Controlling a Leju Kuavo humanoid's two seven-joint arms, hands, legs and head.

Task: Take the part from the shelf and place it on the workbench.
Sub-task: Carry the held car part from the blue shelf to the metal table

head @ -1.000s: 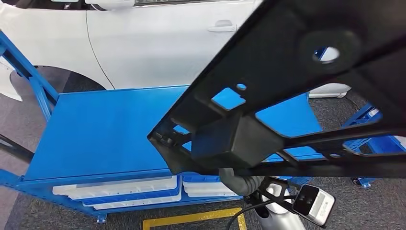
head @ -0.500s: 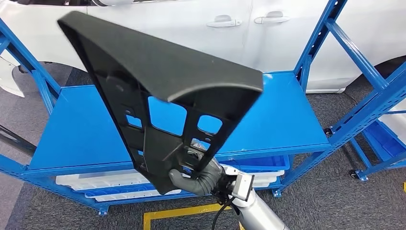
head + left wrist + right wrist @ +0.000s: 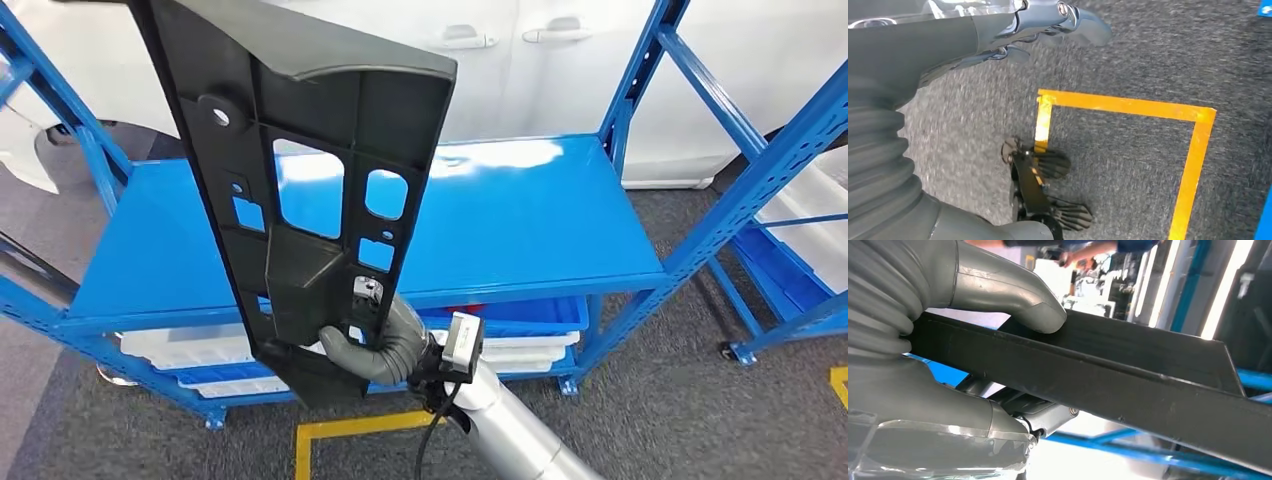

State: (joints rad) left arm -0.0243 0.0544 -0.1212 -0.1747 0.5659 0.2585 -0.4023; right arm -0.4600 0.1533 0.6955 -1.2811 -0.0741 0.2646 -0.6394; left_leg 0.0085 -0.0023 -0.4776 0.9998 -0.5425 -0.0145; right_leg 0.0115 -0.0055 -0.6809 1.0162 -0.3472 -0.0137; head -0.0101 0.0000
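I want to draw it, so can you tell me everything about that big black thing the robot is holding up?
The black part is a long, flat panel that looks like matte moulded plastic, with raised ribs, a boxy lump near its lower end and several square and round holes that the blue shelf shows through. It stands nearly upright, leaning a little, in front of the shelf and not resting on it. The right hand grips its lower end, thumb on one face.

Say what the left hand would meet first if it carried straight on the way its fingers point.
Most likely the grey carpet. The left hand hangs with its fingers apart, holding nothing, with floor beyond the fingertips and nothing between that shows. How far off the floor lies is unclear.
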